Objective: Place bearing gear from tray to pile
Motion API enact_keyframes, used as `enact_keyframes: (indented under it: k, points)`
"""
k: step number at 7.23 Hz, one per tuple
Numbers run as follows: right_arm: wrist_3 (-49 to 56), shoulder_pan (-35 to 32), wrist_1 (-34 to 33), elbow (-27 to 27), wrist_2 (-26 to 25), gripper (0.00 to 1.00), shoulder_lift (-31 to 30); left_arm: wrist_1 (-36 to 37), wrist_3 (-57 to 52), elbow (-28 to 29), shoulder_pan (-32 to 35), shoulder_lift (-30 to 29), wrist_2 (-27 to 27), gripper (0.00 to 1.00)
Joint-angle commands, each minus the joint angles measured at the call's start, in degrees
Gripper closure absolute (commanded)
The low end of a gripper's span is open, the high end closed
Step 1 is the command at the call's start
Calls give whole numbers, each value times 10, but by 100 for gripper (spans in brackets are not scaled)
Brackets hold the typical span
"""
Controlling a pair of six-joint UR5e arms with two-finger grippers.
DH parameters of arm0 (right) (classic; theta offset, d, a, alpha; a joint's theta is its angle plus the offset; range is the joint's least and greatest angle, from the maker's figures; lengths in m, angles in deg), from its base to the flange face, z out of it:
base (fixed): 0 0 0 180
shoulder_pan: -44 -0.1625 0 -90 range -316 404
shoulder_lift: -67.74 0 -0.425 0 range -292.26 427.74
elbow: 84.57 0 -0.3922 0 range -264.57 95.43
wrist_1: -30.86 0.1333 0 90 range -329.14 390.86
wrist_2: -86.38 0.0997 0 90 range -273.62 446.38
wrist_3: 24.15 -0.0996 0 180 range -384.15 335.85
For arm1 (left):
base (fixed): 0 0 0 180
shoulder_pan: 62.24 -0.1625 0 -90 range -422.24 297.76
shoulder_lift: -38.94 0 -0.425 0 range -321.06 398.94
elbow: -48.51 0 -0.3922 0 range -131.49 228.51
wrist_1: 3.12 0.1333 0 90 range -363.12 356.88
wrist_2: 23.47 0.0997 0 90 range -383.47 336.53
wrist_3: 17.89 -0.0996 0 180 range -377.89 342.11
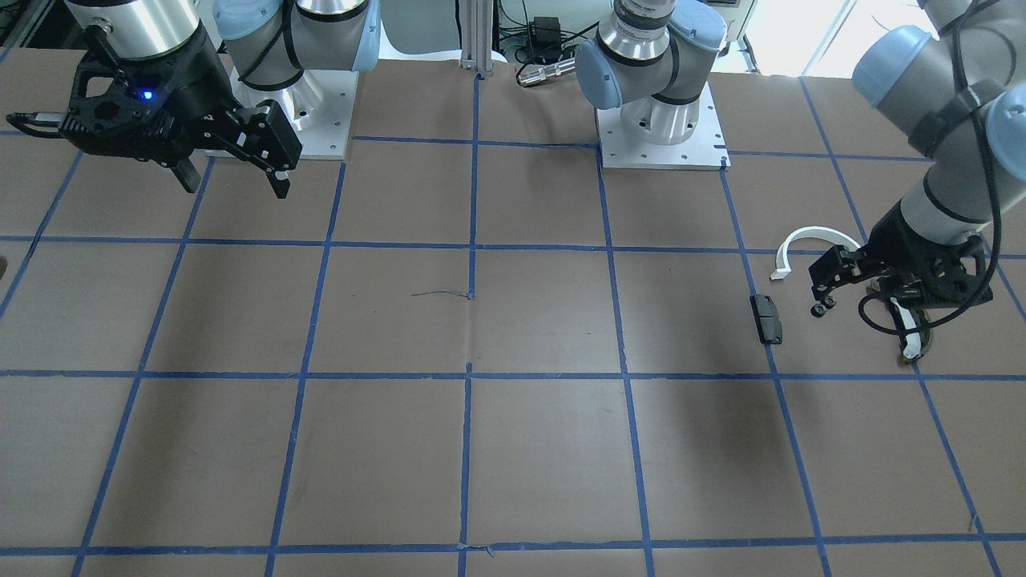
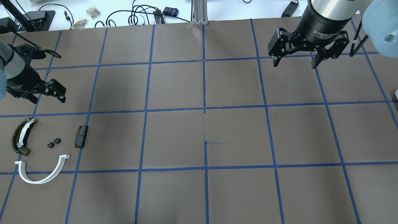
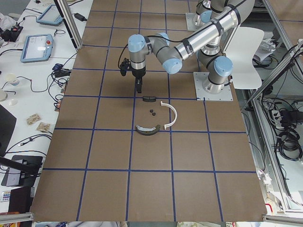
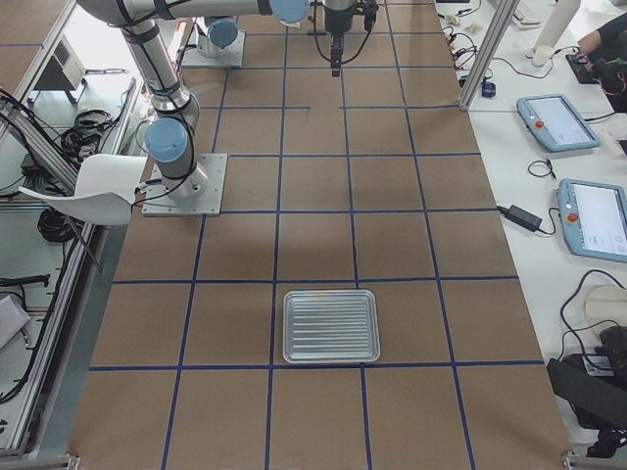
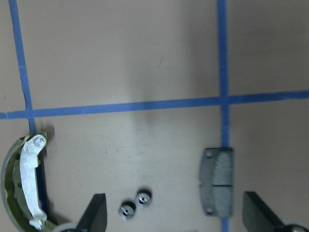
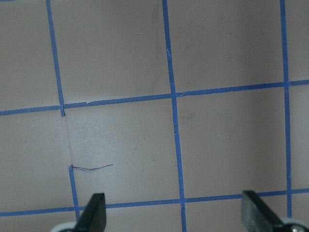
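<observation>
**Both pincers stood open and held nothing; two bearing gears lay in the pile by the left one**

In the overhead view you could read "2F Adaptive" on the black collar of the right pincer [image 2: 294, 60]; the rest of that line curved out of sight. Only that view gave the lettering. The front-facing view gave instead a small blue light [image 1: 147, 95] on the same pincer's body.

Your left pincer [image 2: 46, 96] hung over the table [image 2: 236, 133] with its jaws spread wide and nothing between them. The pile lay just on the robot's side of it. In its wrist view the two bearing gears [image 5: 143, 196] sat side by side between the fingers [image 5: 96, 215], nearer the finger next to the olive-green curved piece [image 2: 15, 140]. The black block [image 2: 81, 136] lay just inside the other finger.

That wrist view did not take in the white half-ring arc [image 2: 39, 182]. The overhead view showed it beyond the gears from the pincer, apart from them.

The right pincer was also spread wide. Its wrist camera showed only bare table and blue tape lines [image 6: 174, 92] past its fingers [image 6: 94, 215].

The tray [image 4: 330, 325], a ribbed metal one, appeared in the right-end view alone, well apart from the right pincer and farther again from the left.
</observation>
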Motion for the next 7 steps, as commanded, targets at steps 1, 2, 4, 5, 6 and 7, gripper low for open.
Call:
enact_keyframes:
  k: [1, 2, 4, 5, 6, 7]
  points:
    - [0, 0, 0, 1, -1, 0, -1, -146, 178, 119, 124, 13, 1, 0]
    - [0, 0, 0, 1, -1, 0, -1, -160, 208, 144, 174, 17, -2, 0]
    - [0, 0, 0, 1, -1, 0, -1, -169, 232, 157, 226, 37, -19, 0]
    - [0, 0, 0, 1, -1, 0, -1, -192, 233, 155, 228, 54, -37, 0]
    - [0, 0, 0, 1, -1, 0, -1, -207, 221, 150, 210, 71, -37, 0]
    - [0, 0, -1, 1, -1, 0, -1, -214, 218, 139, 209, 74, -47, 0]
